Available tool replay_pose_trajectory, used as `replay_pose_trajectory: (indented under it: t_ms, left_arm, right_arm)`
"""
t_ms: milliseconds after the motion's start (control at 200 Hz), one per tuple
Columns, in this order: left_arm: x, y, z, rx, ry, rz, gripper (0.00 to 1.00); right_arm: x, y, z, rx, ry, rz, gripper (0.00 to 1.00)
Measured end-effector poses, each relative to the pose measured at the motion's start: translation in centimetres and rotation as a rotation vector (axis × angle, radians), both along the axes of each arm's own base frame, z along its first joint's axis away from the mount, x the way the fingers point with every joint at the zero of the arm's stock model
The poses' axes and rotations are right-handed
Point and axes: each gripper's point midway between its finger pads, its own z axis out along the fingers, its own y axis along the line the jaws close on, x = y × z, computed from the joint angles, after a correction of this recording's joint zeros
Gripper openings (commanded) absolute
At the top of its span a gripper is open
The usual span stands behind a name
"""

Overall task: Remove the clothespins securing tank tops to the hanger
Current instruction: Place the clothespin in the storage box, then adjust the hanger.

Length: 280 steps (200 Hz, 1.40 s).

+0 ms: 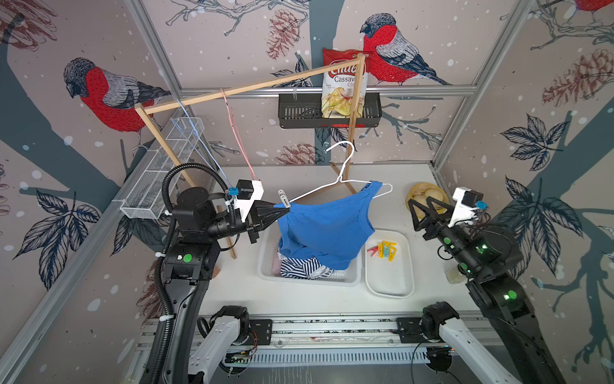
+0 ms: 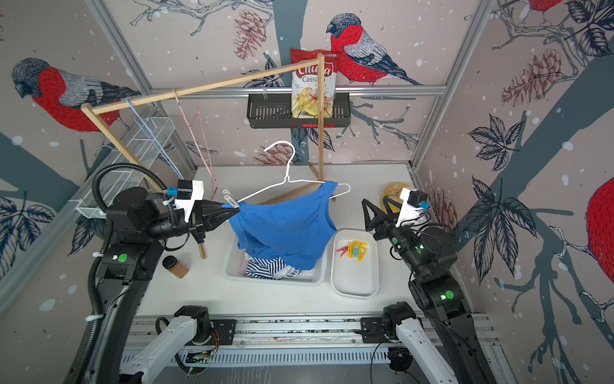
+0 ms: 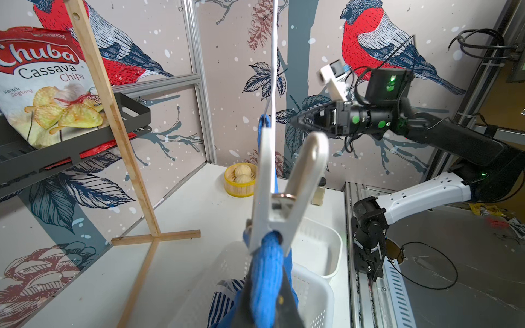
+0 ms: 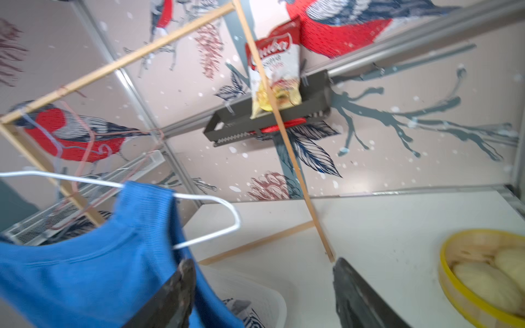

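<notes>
In both top views the left gripper [image 1: 282,212] is clamped on a strap of the blue top [image 1: 325,229], right under the grey pin [image 1: 283,198] at the 9 o'clock end of the hanger [image 1: 312,192]. The left wrist view shows that pin [image 3: 284,204] up close, biting strap and wire together. The right gripper [image 1: 419,200], at 3 o'clock from the top, is spread and empty. Its wrist view shows the fingers [image 4: 176,295] apart and the other strap looped over the hanger's bare 3 o'clock end. Loose pins [image 1: 385,249], yellow, red and teal, lie in the tray [image 1: 388,282], at 3 o'clock from the basket [image 1: 265,266] that holds the striped top [image 1: 299,267]. A brown jar [image 2: 176,266] shows in a top view at 9 o'clock from the basket.
</notes>
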Motion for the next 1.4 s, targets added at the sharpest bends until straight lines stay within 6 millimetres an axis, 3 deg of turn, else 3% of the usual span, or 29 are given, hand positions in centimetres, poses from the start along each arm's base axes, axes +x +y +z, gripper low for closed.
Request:
replay_pose_trajectory:
  t_ms: [115, 225, 415, 700, 896, 1131, 1226, 1401]
  left_arm:
    - [-0.1, -0.1, 0.0, 0.001, -0.005, -0.011, 0.00]
    - [-0.3, -0.2, -0.1, 0.001, -0.007, -0.023, 0.00]
    - [-1.2, -0.4, -0.1, 0.000, -0.022, -0.065, 0.00]
    - [-1.2, -0.6, -0.1, -0.002, -0.010, -0.095, 0.00]
    - [-1.0, -0.8, -0.1, -0.003, -0.002, -0.110, 0.00]
    - [-1.4, -1.0, 0.3, -0.005, -0.013, -0.132, 0.00]
    - [-1.6, -1.0, 0.5, -0.006, -0.016, -0.136, 0.00]
    - [-1.9, -1.0, 0.6, -0.008, -0.015, -0.145, 0.06]
  right_arm:
    - [-0.6, 3.0, 4.3, -0.058, -0.068, 0.183, 0.76]
    - [-0.5, 5.6, 6.8, -0.151, -0.096, 0.335, 0.78]
    - [0.7, 7.9, 8.2, -0.311, -0.108, 0.471, 0.81]
    - [1.6, 9.7, 3.9, -0.467, 0.038, 0.648, 0.76]
    - [0.1, 9.8, 1.4, -0.497, 0.092, 0.720, 0.73]
    - [-1.2, 9.9, -0.1, -0.494, 0.108, 0.773, 0.58]
    - [-1.7, 10.0, -0.3, -0.487, 0.103, 0.789, 0.46]
    - [-3.2, 10.4, 0.2, -0.474, 0.035, 0.837, 0.09]
